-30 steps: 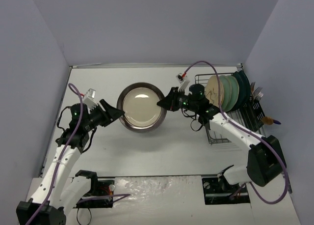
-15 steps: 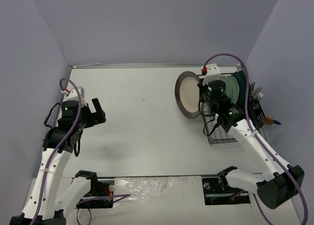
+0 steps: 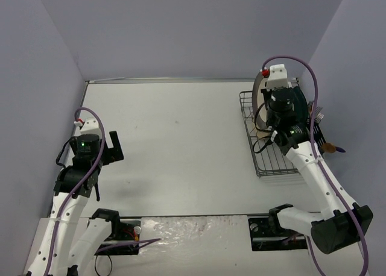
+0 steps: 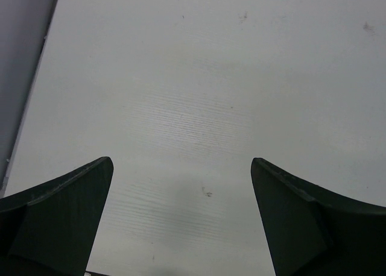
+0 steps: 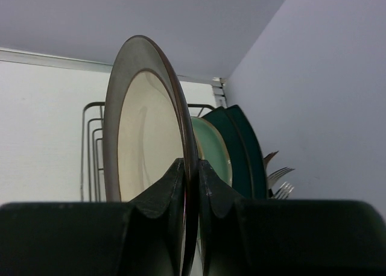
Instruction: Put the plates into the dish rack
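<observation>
Over on the left, the left gripper (image 4: 181, 163) hangs above the bare table (image 3: 181, 125) with its jaws spread wide and nothing between them, well away from the work. On the right, the right gripper (image 5: 191, 167) is pinched tight on the rim of the cream plate with the grey-brown rim (image 5: 145, 131), holding it upright and edge-on over the far end of the dish rack (image 3: 265, 167). I cannot tell whether its lower edge sits between tines yet. Just beyond it a pale mint-green plate (image 5: 214, 150) and the dark teal plates (image 5: 241, 143) stand racked already, with forks (image 5: 278, 178) in the side holder.

To my eye the risk is the thin grip at one point of the rim: the plate could swing or slip. If it comes down off a slot, it may knock the mint-green plate or tip over on release
</observation>
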Controlling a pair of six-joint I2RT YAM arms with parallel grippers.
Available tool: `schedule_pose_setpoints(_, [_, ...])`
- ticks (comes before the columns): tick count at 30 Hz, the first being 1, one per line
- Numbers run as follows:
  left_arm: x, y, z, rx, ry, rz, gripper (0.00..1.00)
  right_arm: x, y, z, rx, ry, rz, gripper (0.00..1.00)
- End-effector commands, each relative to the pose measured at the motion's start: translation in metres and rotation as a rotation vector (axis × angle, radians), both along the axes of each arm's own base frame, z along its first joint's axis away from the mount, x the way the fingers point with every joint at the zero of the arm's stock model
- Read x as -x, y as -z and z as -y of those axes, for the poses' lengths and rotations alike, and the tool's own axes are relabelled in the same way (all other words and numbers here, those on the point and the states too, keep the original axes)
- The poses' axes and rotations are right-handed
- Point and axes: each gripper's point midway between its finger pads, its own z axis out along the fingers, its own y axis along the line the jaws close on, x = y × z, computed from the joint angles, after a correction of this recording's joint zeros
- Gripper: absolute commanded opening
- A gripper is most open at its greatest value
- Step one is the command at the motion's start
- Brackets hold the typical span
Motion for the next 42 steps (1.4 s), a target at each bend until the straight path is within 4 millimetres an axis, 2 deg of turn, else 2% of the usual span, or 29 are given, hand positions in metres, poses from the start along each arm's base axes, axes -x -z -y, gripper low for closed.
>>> schedule_pose_setpoints(1, [-0.01,-0.022,-0.007,-0.024,-0.022,0.087,0.97,-0.017,-0.066,0.005,-0.008,0.037,0.265,0.0])
schedule_pose_setpoints(3, [-0.01,-0.021,-0.007,-0.024,-0.023,0.083,0.97,-0.024,-0.06,0.003,0.003,0.029,0.257,0.0])
schedule_pose_setpoints(7, [-0.008,-0.022,-0.008,-0.028,-0.028,0.089,0.97,-0.038,-0.03,0.002,0.044,0.041,0.188,0.0])
schedule_pose_setpoints(12, [-0.008,-0.022,-0.008,-0.027,-0.028,0.091,0.97,-0.042,-0.009,0.007,0.072,0.064,0.153,0.0])
schedule_pose_setpoints(16, [-0.008,-0.021,-0.008,-0.028,-0.027,0.087,0.97,-0.043,0.0,0.008,0.092,0.067,0.14,0.0])
schedule_pose_setpoints(18, [-0.008,-0.02,-0.008,-0.028,-0.026,0.086,0.97,-0.043,-0.004,0.008,0.091,0.064,0.151,0.0])
schedule_pose_setpoints(23, [-0.008,-0.02,-0.009,-0.029,-0.032,0.086,0.97,-0.038,-0.031,0.006,0.077,0.043,0.213,0.0])
schedule_pose_setpoints(25, [-0.008,-0.02,-0.009,-0.029,-0.03,0.084,0.97,-0.036,-0.036,0.005,0.079,0.04,0.22,0.0])
schedule_pose_setpoints(29, [-0.009,-0.019,-0.009,-0.029,-0.029,0.084,0.97,-0.036,-0.03,0.003,0.071,0.019,0.218,0.0])
schedule_pose_setpoints(33, [-0.009,-0.019,-0.009,-0.03,-0.03,0.082,0.97,-0.038,-0.014,0.0,0.067,0.006,0.191,0.0])
schedule_pose_setpoints(35, [-0.009,-0.018,-0.009,-0.031,-0.03,0.081,0.97,-0.038,-0.015,0.001,0.067,0.011,0.202,0.0])
schedule_pose_setpoints(42, [-0.009,-0.019,-0.011,-0.032,-0.036,0.079,0.97,-0.027,-0.066,0.004,0.066,0.01,0.309,0.0])
